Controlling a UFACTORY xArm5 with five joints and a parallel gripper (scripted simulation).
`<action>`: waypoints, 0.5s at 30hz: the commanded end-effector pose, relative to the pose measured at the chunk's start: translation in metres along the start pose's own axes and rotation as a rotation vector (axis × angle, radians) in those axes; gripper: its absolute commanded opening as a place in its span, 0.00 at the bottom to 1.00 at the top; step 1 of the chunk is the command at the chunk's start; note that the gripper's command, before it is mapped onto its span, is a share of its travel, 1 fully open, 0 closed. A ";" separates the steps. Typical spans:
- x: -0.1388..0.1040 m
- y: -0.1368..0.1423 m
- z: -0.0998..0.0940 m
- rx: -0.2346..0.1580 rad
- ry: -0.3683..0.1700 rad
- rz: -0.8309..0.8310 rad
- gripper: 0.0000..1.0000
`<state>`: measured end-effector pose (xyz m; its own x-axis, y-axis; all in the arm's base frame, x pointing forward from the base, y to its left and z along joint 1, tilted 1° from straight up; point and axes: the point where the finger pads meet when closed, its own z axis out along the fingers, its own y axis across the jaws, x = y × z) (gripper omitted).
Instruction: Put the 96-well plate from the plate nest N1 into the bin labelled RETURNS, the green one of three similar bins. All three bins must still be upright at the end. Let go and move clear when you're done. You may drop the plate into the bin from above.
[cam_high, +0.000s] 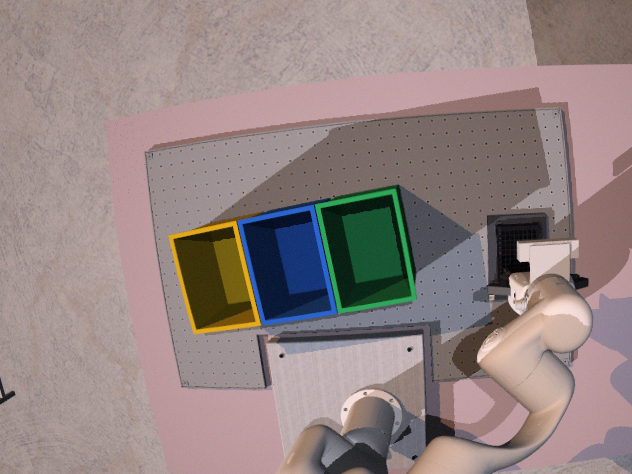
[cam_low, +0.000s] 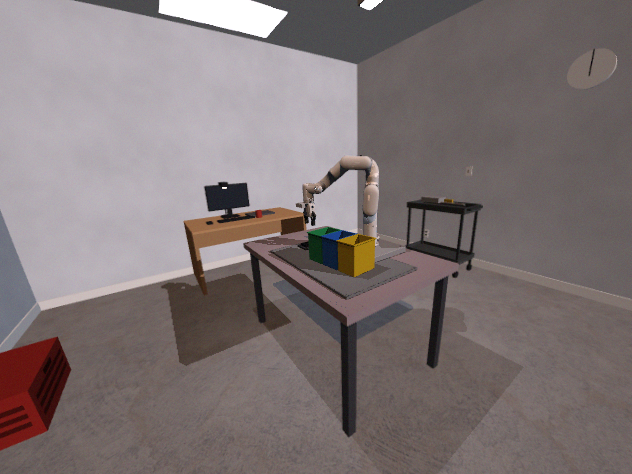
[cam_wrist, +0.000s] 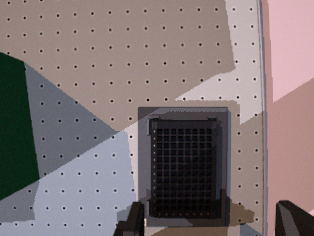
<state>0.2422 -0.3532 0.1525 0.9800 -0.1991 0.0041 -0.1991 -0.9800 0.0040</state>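
The black 96-well plate (cam_wrist: 184, 168) lies flat in its grey nest on the perforated board, near the board's right edge; it also shows in the top view (cam_high: 514, 239), partly hidden by my wrist. My gripper (cam_wrist: 212, 222) hangs above the plate, open and empty, with its two dark fingertips at the bottom of the wrist view on either side of the plate's near end. In the room view my gripper (cam_low: 309, 216) is well above the table. The green bin (cam_high: 366, 249) stands upright to the left of the nest, and its edge shows in the wrist view (cam_wrist: 15, 130).
A blue bin (cam_high: 286, 264) and a yellow bin (cam_high: 215, 276) stand upright in a row touching the green one. My arm's base plate (cam_high: 347, 377) is at the board's front. The table's pink edge (cam_wrist: 290, 100) runs just right of the nest.
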 end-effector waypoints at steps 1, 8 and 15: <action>0.001 0.001 0.007 -0.003 0.003 0.000 1.00; 0.001 0.001 0.019 -0.003 0.003 0.000 1.00; 0.001 0.001 0.027 -0.003 0.003 0.000 1.00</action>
<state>0.2425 -0.3531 0.1303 0.9800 -0.1991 0.0040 -0.1991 -0.9800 0.0039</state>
